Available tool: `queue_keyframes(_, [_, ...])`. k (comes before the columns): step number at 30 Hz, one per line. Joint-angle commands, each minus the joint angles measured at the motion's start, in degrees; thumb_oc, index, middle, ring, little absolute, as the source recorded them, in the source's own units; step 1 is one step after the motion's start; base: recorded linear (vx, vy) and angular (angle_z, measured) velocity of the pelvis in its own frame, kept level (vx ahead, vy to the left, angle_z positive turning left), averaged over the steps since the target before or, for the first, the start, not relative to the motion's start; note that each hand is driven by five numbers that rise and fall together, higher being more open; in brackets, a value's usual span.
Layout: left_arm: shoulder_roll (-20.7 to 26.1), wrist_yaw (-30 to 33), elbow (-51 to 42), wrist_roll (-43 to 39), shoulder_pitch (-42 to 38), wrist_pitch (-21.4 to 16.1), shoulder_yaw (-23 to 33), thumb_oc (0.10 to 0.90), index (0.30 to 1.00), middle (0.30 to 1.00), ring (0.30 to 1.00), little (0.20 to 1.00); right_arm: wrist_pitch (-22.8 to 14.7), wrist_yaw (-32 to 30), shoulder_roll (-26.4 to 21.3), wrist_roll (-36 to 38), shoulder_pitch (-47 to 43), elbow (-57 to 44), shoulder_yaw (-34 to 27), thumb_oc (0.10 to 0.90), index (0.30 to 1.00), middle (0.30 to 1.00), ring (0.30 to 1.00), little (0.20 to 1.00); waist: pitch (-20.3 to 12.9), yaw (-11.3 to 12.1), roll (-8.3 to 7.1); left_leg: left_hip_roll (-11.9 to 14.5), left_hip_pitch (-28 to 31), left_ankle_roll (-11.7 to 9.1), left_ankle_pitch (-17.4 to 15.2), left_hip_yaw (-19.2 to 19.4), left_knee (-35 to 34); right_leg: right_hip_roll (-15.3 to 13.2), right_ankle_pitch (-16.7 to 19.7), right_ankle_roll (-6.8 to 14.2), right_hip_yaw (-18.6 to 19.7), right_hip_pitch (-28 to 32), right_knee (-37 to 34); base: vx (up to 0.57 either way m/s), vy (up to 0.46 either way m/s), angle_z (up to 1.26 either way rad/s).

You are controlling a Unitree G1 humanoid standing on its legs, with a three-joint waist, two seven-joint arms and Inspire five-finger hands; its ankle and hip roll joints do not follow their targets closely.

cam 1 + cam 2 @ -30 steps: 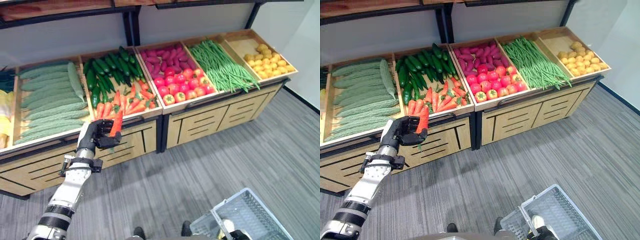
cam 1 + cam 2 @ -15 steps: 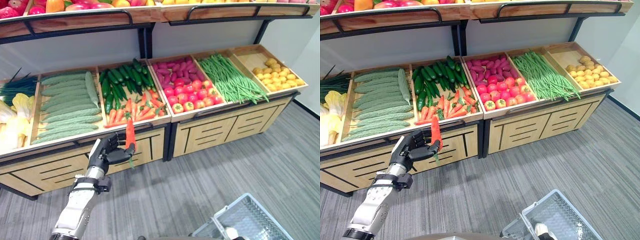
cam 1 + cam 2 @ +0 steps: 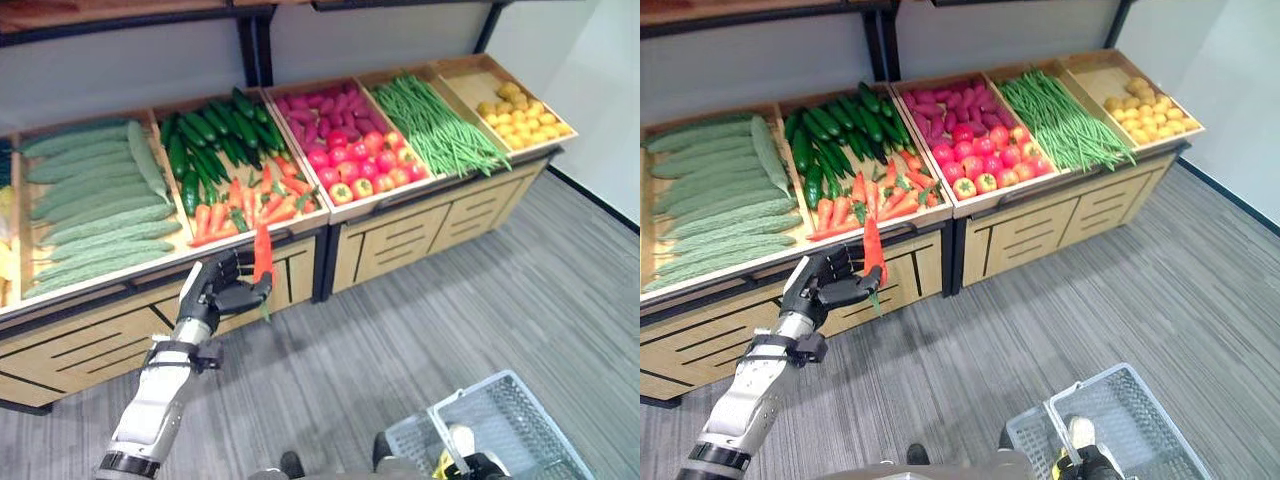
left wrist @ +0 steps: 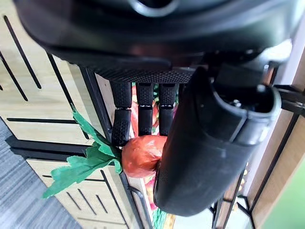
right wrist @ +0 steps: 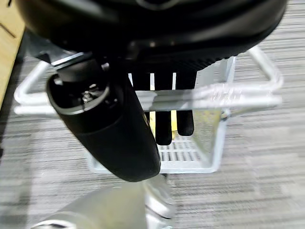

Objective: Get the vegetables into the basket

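Both eye views look down from the head, sharing the produce stand [image 3: 330, 215]. Each wrist view looks closely past its own fingers.

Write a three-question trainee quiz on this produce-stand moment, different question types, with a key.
1. True or false: the left hand is shut on a carrot.
2. What does the right hand hold? A) the basket handle B) a tomato C) nothing
3. Fill in: the basket is at the robot's lower ____.

Key: 1 true; 2 A; 3 right.
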Motion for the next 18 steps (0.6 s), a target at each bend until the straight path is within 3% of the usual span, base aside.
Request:
queue_keyframes(1, [1.5, 1.6, -5.6, 2.3, -6.1, -5.9, 4.3, 0.4, 0.3, 0.3, 0.3, 0.3, -0.9, 0.1, 0.4, 1.5, -0.6, -0.1, 1.8, 0.4, 0.3, 0.3, 0.3, 0.3, -0.7, 0.5, 2.39, 2.0, 2.9, -0.9, -7.3, -1.9, 0.4, -2.8, -3.1, 2.5, -3.9, -0.6, 8.6, -0.03, 0.085, -0.44])
queue_keyframes(3, [1.5, 1.6, -5.6, 2.3, -6.1, -5.9, 4.3, 0.4, 0.3, 0.3, 0.3, 0.3, -0.9, 0.1, 0.4, 1.5, -0.6, -0.1, 1.8, 0.4, 0.3, 0.3, 0.3, 0.3, -0.7, 0.4, 2.38, 2.0, 3.0, -0.9, -7.3, -1.9, 0.4, -2.9, -3.4, 2.4, -3.9, -0.7, 9.0, -0.01, 0.026, -0.58])
queue_keyframes(4, [1.7, 1.8, -5.3, 2.1, -6.3, -5.7, 4.3, 0.4, 0.3, 0.3, 0.3, 0.3, -0.9, 0.0, 0.6, 1.6, -0.6, 0.3, 2.2, 0.4, 0.3, 0.3, 0.3, 0.3, -0.5, 0.3, 2.85, 2.5, 3.2, -1.1, -7.3, -0.7, 0.4, -2.3, -7.4, 1.3, -5.4, -0.7, 12.5, 0.0, -0.002, -0.43])
queue_keyframes(6, [2.0, 2.1, -5.6, 2.1, -6.3, -5.5, 4.6, 0.4, 0.3, 0.3, 0.3, 0.3, -0.9, 0.0, 0.8, 1.6, -0.6, 0.5, 2.5, 0.4, 0.3, 0.3, 0.3, 0.3, -0.6, 0.4, 3.11, 2.7, 3.3, -1.1, -7.1, 0.7, 0.4, -1.8, -10.1, 0.5, -7.2, 0.0, 15.5, 0.0, -0.037, -0.25])
queue_keyframes(8, [2.0, 2.4, -6.1, 2.2, -5.3, -5.7, 5.8, 0.4, 0.3, 0.3, 0.3, 0.3, -0.8, 0.0, 0.9, 0.9, -1.2, 0.8, 3.5, 0.4, 0.3, 0.3, 0.3, 0.3, -1.5, 1.2, 2.95, 2.7, 3.1, -1.8, -7.0, 3.2, 0.4, -0.5, -10.4, 1.0, -9.9, 4.1, 10.2, 0.02, -0.129, -0.47])
queue_keyframes(11, [1.9, 2.0, -6.5, 2.2, -4.2, -5.9, 6.6, 0.4, 0.3, 0.3, 0.3, 0.3, -0.8, 0.2, 0.6, 0.0, -1.0, 0.7, 3.9, 0.4, 0.3, 0.3, 0.3, 0.3, -2.4, 1.4, 3.09, 3.1, 3.1, -2.5, -6.4, 4.7, 0.4, 0.7, -9.5, 1.4, -8.8, 5.6, 5.1, 0.04, -0.159, -0.71])
queue_keyframes(18, [0.7, 2.2, -5.9, 1.6, -4.8, -5.8, 5.1, 0.4, 0.3, 0.3, 0.3, 0.3, -0.7, 0.3, 0.2, 1.5, 0.4, -0.1, 2.4, 0.4, 0.3, 0.3, 0.3, 0.3, -2.7, -0.5, 3.62, 5.3, 3.9, -5.1, -4.5, 5.0, 0.4, 3.6, -12.8, -0.4, -7.9, 8.0, 1.1, 0.05, -0.246, -0.17])
